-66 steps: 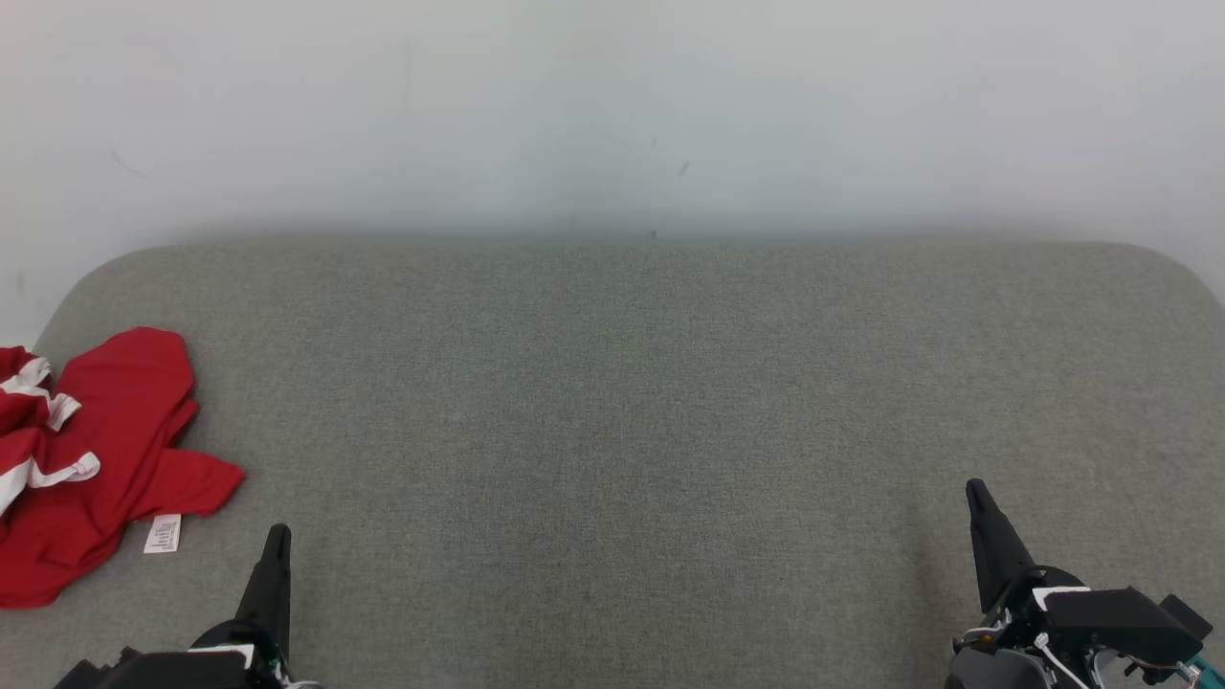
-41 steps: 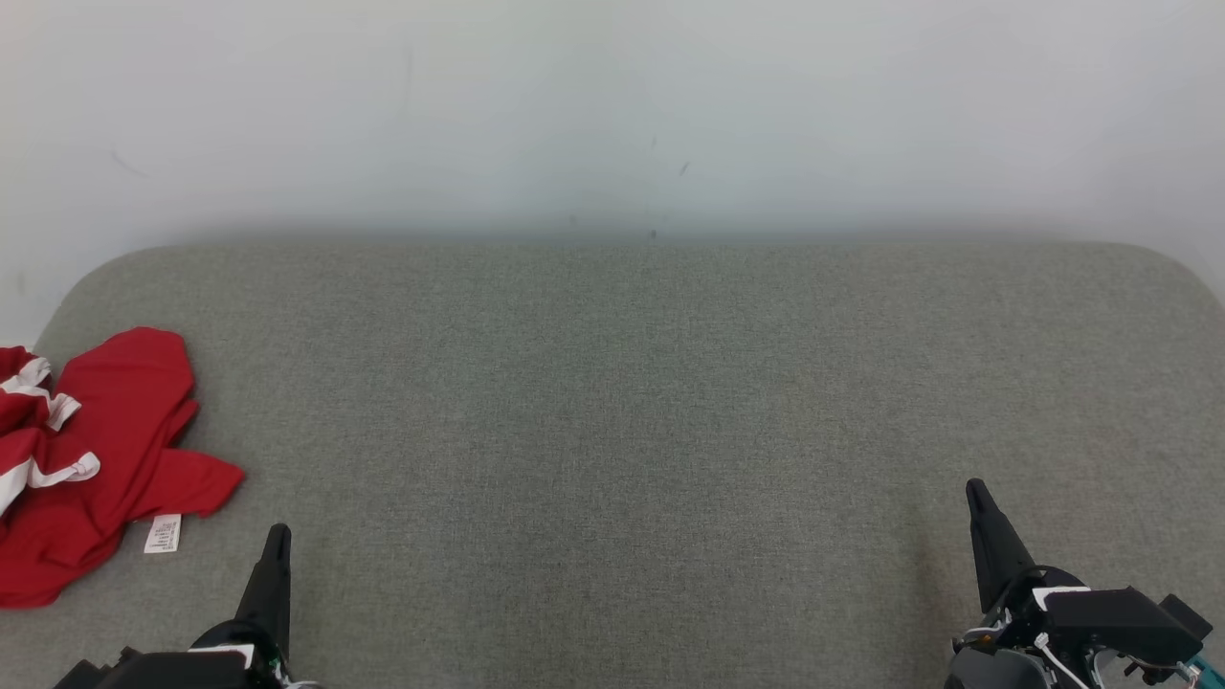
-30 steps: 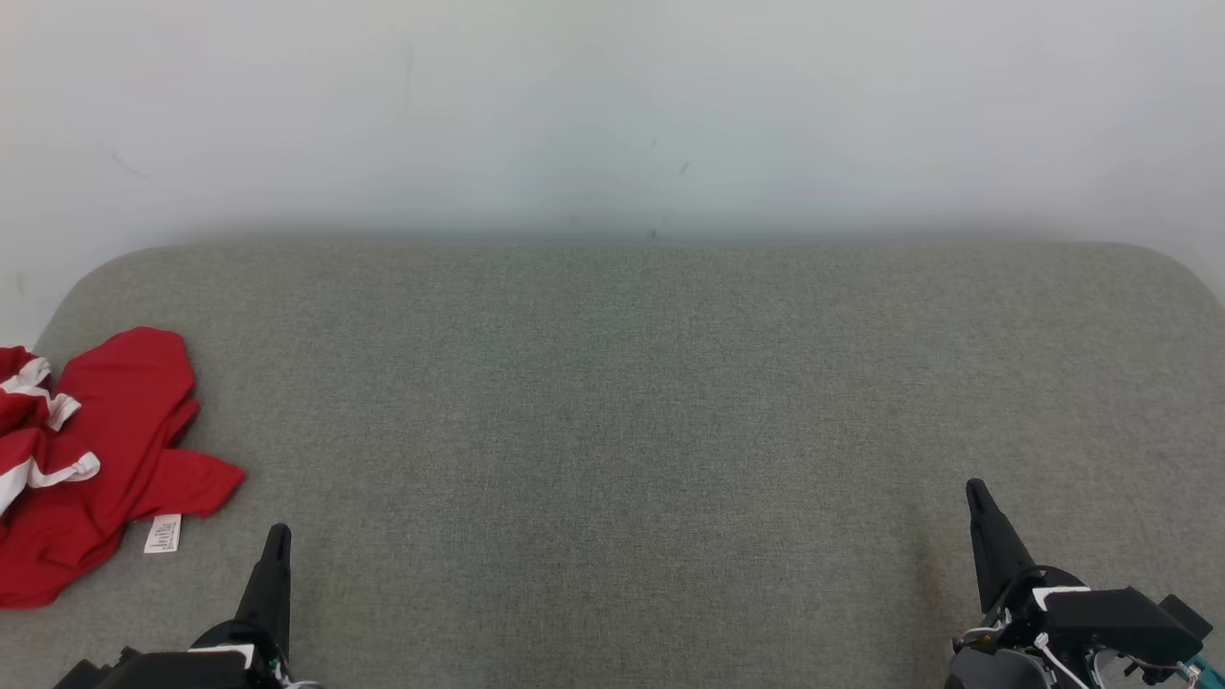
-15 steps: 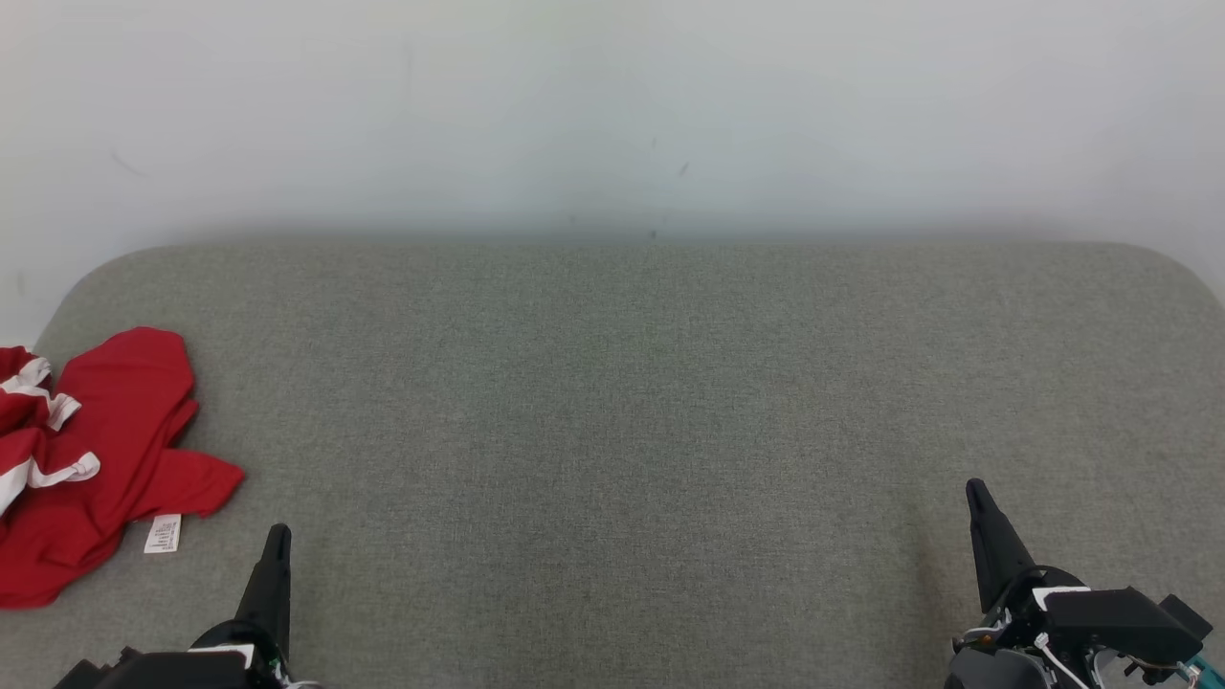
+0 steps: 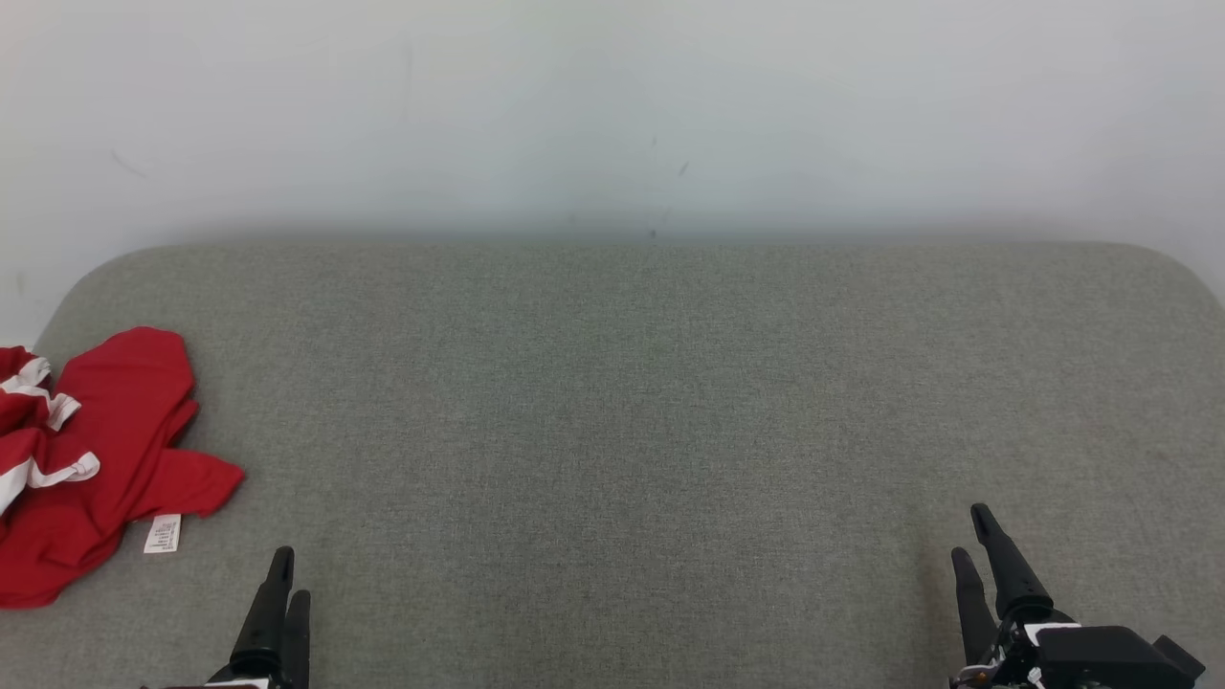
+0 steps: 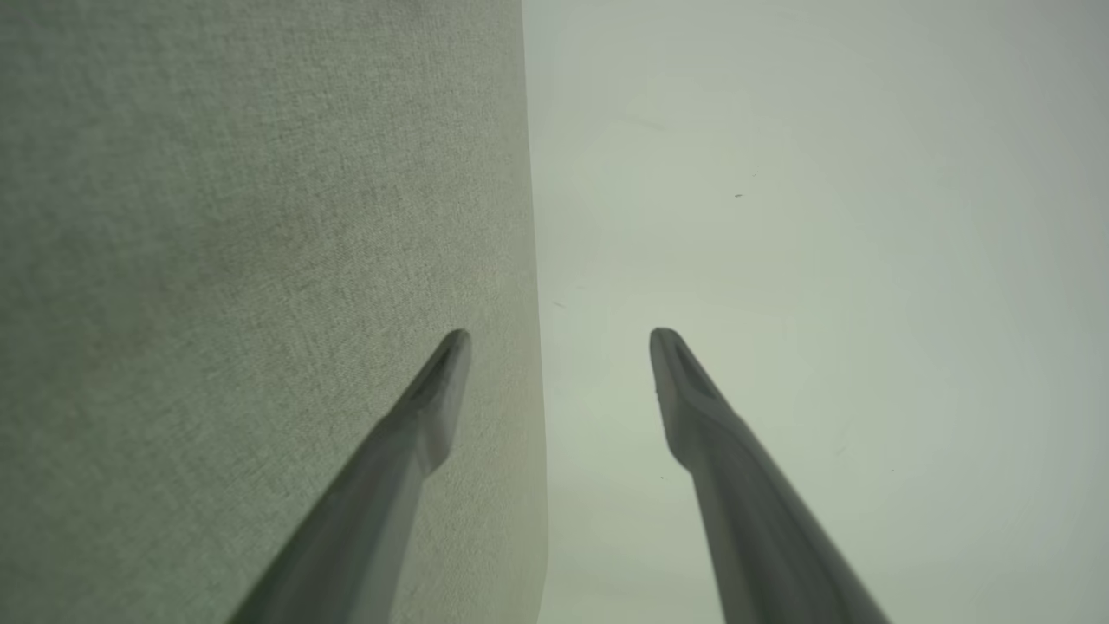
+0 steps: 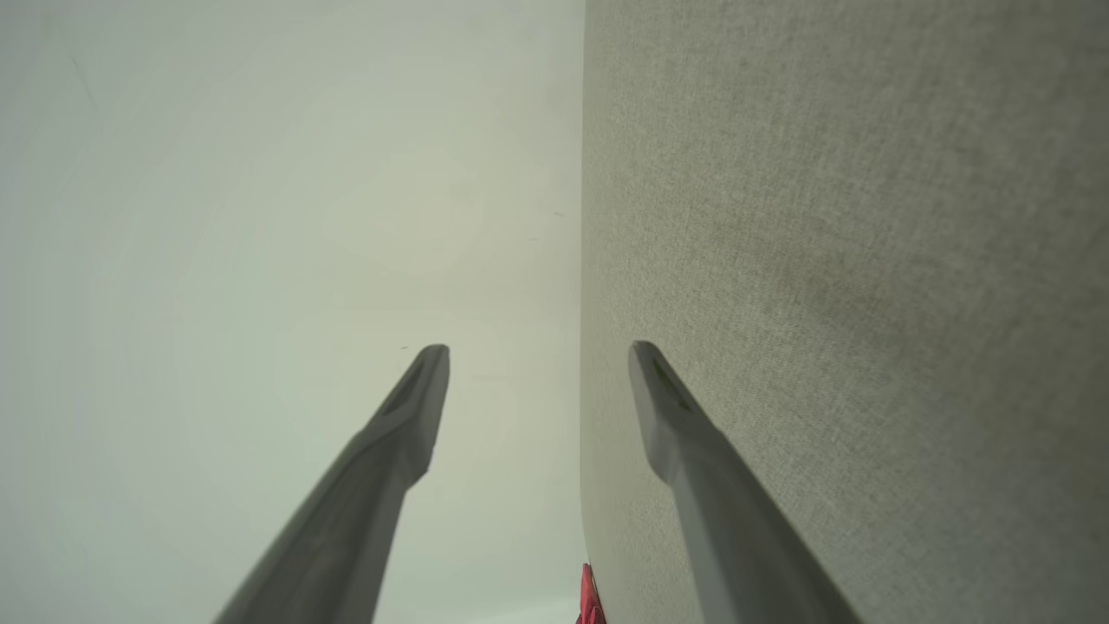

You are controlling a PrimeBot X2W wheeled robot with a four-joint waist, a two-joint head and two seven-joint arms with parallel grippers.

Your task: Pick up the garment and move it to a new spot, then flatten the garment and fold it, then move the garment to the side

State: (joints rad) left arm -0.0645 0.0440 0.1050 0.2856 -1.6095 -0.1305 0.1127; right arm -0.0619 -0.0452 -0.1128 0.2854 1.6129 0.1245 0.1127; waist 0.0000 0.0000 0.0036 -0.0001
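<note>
One crumpled red garment on round-cornered, coarse-woven grey surface.

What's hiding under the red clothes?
The red garment lies crumpled on the grey padded surface. A white tag pokes out at its edge. Anything beneath its folds is covered.

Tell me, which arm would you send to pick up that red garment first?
The left, most likely. The red garment lies crumpled at the left end of the grey cushion, close to the left gripper. The right gripper sits at the opposite end, across the cushion.
</note>
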